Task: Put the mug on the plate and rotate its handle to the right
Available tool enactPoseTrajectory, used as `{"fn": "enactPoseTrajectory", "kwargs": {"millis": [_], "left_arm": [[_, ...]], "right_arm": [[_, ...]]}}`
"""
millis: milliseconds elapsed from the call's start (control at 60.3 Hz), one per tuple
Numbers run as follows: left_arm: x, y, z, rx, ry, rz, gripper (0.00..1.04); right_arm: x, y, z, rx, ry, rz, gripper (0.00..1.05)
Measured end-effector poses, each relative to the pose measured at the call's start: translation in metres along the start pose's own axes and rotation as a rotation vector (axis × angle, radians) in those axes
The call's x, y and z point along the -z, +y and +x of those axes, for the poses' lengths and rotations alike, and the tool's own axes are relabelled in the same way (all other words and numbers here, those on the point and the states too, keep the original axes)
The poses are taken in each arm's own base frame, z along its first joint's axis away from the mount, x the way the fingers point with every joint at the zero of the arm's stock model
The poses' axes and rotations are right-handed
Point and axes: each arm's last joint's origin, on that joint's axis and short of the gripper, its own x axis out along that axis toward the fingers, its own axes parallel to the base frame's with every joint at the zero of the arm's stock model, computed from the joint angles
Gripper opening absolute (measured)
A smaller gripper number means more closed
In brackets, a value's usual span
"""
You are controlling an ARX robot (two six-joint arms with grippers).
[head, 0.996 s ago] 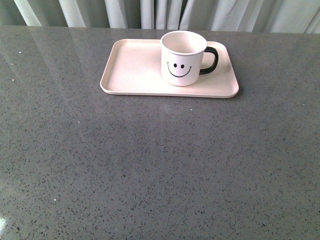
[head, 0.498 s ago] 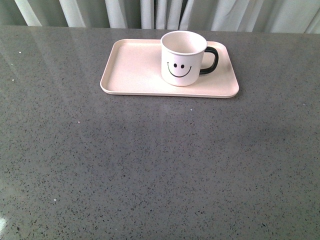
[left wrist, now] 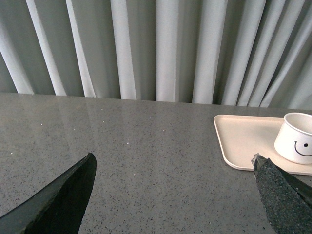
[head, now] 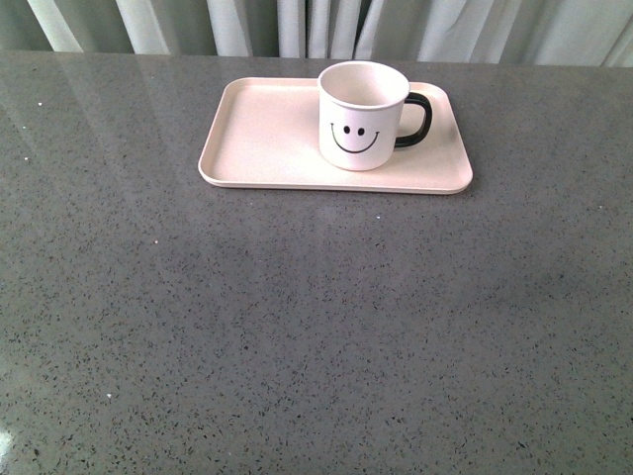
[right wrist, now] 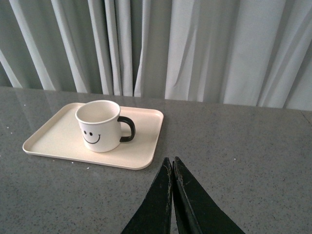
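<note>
The white mug (head: 362, 115) with a black smiley face stands upright on the right part of the pale pink plate (head: 267, 139). Its black handle (head: 416, 119) points to the right in the front view. Neither arm appears in the front view. In the left wrist view the mug (left wrist: 295, 138) and plate (left wrist: 243, 139) lie far off to one side of my open left gripper (left wrist: 174, 163), which holds nothing. In the right wrist view my right gripper (right wrist: 171, 162) is shut and empty, well short of the plate (right wrist: 53, 136) and the mug (right wrist: 99, 126).
Grey speckled tabletop (head: 316, 327) spreads in front of the plate. Pale pleated curtains (head: 297, 25) hang behind the table's far edge.
</note>
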Motion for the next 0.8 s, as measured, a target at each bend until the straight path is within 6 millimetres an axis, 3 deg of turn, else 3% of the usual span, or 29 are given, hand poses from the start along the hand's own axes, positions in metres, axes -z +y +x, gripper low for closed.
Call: {"fn": "enactPoseTrajectory", "kwargs": {"millis": [797], "left_arm": [[0.000,0.000,0.000,0.000,0.000,0.000,0.96]], "right_arm": [[-0.004,0.000,-0.028,0.000,-0.015,0.000,0.02]]}}
